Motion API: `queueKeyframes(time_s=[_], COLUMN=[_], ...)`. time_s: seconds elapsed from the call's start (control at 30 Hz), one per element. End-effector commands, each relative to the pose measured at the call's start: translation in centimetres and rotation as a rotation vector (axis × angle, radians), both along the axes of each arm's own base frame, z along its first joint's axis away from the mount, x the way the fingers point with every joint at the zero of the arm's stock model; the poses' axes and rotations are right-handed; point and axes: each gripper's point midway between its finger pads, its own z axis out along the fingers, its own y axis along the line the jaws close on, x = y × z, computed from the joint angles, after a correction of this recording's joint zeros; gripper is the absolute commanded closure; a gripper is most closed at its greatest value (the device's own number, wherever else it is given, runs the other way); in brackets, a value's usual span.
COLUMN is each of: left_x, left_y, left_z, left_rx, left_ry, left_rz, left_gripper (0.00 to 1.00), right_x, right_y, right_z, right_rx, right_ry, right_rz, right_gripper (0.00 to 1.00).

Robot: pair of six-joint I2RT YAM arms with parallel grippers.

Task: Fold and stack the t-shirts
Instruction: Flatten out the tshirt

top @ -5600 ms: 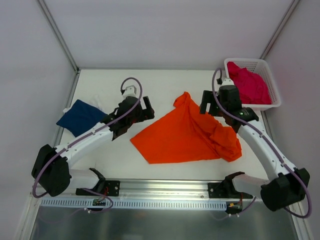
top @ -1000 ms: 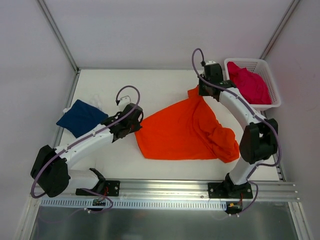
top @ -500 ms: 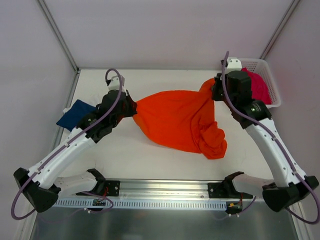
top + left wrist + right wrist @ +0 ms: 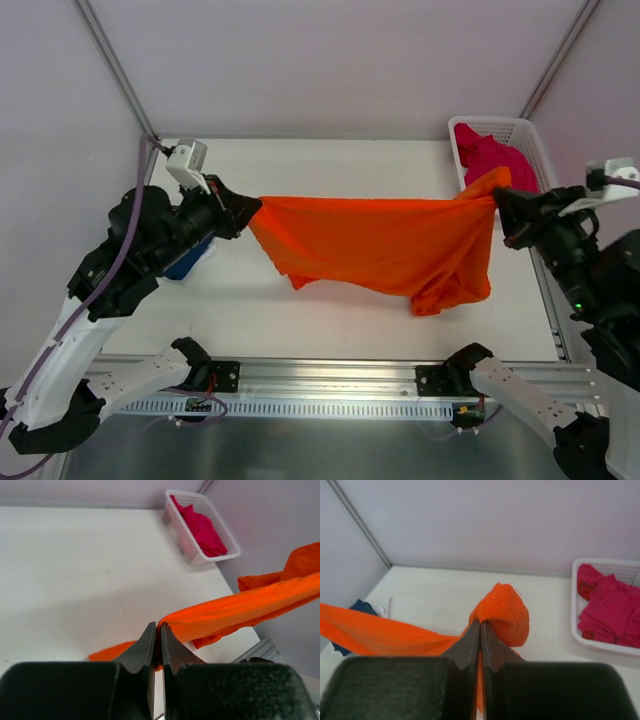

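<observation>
The orange t-shirt (image 4: 380, 245) hangs stretched in the air between both arms, sagging lowest at its right side. My left gripper (image 4: 248, 208) is shut on its left corner; in the left wrist view the jaws (image 4: 157, 626) pinch the orange t-shirt (image 4: 240, 612). My right gripper (image 4: 497, 200) is shut on the bunched right corner, seen in the right wrist view (image 4: 480, 622) with the orange t-shirt (image 4: 502, 612) folded over the tips. The navy t-shirt (image 4: 186, 264) lies mostly hidden under my left arm. The magenta t-shirt (image 4: 490, 155) lies in the basket.
The white mesh basket (image 4: 532, 150) stands at the back right corner, close behind my right gripper. Metal frame posts (image 4: 110, 60) rise at both back corners. A rail (image 4: 320, 385) runs along the near edge.
Both arms have lifted and pulled apart. The orange t-shirt has come off the table and is now stretched wide between them. The left arm now covers most of the navy t-shirt.
</observation>
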Motion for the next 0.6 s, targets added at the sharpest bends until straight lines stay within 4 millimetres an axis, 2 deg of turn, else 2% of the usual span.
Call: queueKeyframes(time_s=[0.0, 0.07, 0.13, 0.17, 0.2, 0.3, 0.37, 0.47, 0.53, 0.57], left_x=[-3.5, -4.2, -5.5, -6.0, -6.9, -8.3, -9.0, -10.3, -10.6, -10.8], left_y=[0.3, 0.7, 0.8, 0.8, 0.8, 1.2, 1.4, 1.9, 1.6, 1.4], left_z=[4.3, 5.4, 7.5, 8.1, 9.4, 12.0, 13.0, 15.6, 16.0, 16.2], left_rx=[-0.057, -0.070, -0.106, -0.115, -0.140, -0.178, -0.192, -0.224, -0.224, -0.230], left_ry=[-0.082, -0.100, -0.138, -0.147, -0.168, -0.218, -0.236, -0.288, -0.282, -0.279], left_rz=[-0.119, -0.127, -0.172, -0.189, -0.219, -0.253, -0.272, -0.297, -0.326, -0.338], left_gripper=[1.00, 1.00, 1.00, 1.00, 1.00, 1.00, 1.00, 1.00, 1.00, 1.00], right_x=[-3.0, -3.6, -4.8, -4.5, -5.5, -6.1, -7.1, -8.4, -9.6, -9.7], right_y=[-0.8, -0.8, -1.4, -1.2, -1.4, -0.9, -1.2, -2.0, -2.8, -2.7], right_z=[3.7, 5.0, 7.0, 7.4, 8.7, 10.1, 11.3, 13.1, 14.6, 14.7], right_rx=[0.029, 0.031, 0.039, 0.032, 0.041, 0.050, 0.068, 0.085, 0.102, 0.101], right_ry=[-0.097, -0.123, -0.164, -0.158, -0.188, -0.212, -0.252, -0.308, -0.351, -0.349], right_rz=[0.054, 0.075, 0.081, 0.082, 0.102, 0.142, 0.153, 0.149, 0.144, 0.152], right_gripper=[0.99, 0.99, 0.99, 0.99, 1.00, 1.00, 0.99, 0.99, 0.99, 1.00])
